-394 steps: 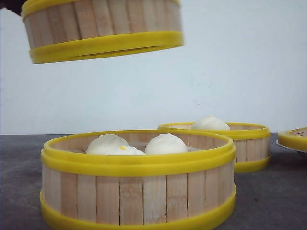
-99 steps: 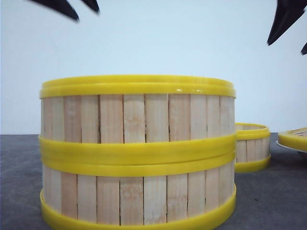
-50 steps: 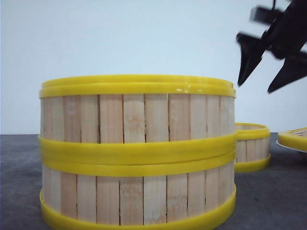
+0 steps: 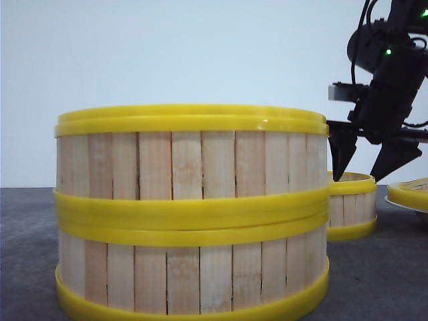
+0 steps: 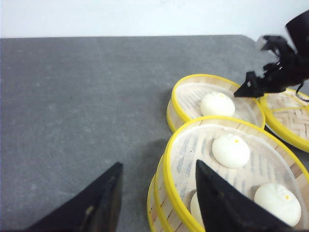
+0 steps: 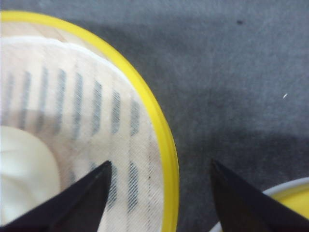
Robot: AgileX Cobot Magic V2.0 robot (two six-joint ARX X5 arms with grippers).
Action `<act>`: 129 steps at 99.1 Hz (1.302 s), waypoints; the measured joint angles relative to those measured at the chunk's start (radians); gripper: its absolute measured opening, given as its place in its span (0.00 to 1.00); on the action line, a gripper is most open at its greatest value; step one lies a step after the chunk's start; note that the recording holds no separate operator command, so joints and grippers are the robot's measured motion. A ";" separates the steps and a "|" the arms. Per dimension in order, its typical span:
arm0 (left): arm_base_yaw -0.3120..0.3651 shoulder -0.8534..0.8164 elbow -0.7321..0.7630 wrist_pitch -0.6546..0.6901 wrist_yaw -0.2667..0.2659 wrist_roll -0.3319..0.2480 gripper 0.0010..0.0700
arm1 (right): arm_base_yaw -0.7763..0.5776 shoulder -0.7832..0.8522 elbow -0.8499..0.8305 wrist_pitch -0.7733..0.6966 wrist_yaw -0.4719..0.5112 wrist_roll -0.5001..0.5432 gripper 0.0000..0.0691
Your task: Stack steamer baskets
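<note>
Item: two round steamer baskets of pale wooden slats with glossy yellow rims, now one stack (image 4: 192, 210) at the near edge of the grey desk (image 5: 72, 96); four seconds back the upper one hung in the air, so that tier is done. Item: my right claw (image 4: 366, 157), black, jaws spread and empty, has dropped within the last second from high above to just over the third slatted yellow-rimmed basket (image 4: 351, 204), which stands behind the stack toward the desk's right side; in the wrist view my right claw straddles its rim, one finger (image 6: 72, 200) over the cloth liner, the other (image 6: 251, 205) outside. I judge this basket to be the next tier. Item: my left claw (image 5: 154, 203), open, holding nothing, above the stack. Item: white buns (image 5: 231, 150) on the stack's top liner; another white bun (image 5: 217, 104) in the third basket. Item: a further yellow-rimmed basket (image 5: 289, 116) at the desk's right edge, close beside the third; it crowds my outer finger's path.
</note>
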State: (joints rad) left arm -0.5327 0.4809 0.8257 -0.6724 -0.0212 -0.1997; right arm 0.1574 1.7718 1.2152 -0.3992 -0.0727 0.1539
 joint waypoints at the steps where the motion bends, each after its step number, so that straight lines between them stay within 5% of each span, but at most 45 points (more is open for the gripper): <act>1: 0.000 -0.001 0.000 0.000 0.000 0.000 0.39 | 0.000 0.002 0.000 0.000 0.002 0.000 0.55; 20: 0.000 -0.010 0.000 -0.002 0.000 0.000 0.39 | 0.000 0.028 0.000 0.017 0.020 0.000 0.42; 45: 0.000 -0.010 0.000 -0.011 0.000 0.000 0.39 | 0.000 0.030 0.000 0.044 0.025 0.010 0.06; 91: 0.000 -0.010 0.000 -0.027 0.000 0.000 0.39 | -0.010 0.016 0.038 -0.010 0.061 0.072 0.04; 129: 0.000 -0.010 0.000 -0.032 0.000 0.001 0.39 | -0.013 -0.277 0.165 -0.164 0.039 0.043 0.04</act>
State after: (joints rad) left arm -0.5327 0.4709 0.8257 -0.7044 -0.0212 -0.1989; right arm 0.1440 1.4944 1.3804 -0.5629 -0.0341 0.1970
